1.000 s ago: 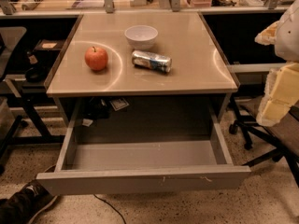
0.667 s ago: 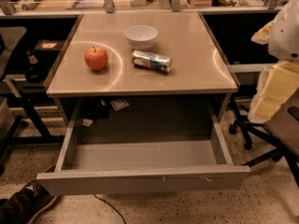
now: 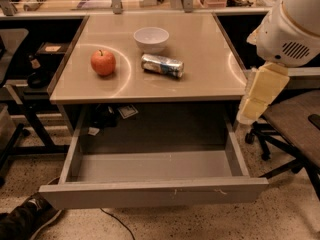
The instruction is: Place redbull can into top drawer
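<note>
- The redbull can lies on its side near the middle of the table, with its long axis running roughly left to right and its right end a little nearer the camera. It is not yet picked up and nothing holds it.
- Lying flat like this it will probably roll if nudged, so a grasp across its narrow body looks safer than a push.
- The can is slim and silvery with blue patches. Its skin is shiny and catches the warm room light, and the darker right end faces the table's right side.
- The white bowl stands just behind the can, near it but apart. The apple sits to the can's left, well clear. Neither blocks an approach from above or from the right.
- Below the tabletop the top drawer is pulled fully out toward the camera. Its grey floor is bare but for a few small things at the back left, so it looks ready to take the can, and its front panel sits well forward of the table edge.
- The gripper hangs off the table's right edge, higher than the tabletop and well apart from the can, under the arm's white housing.
- It carries nothing, and it is wide open. I judge the reach toward the can has begun.
</note>
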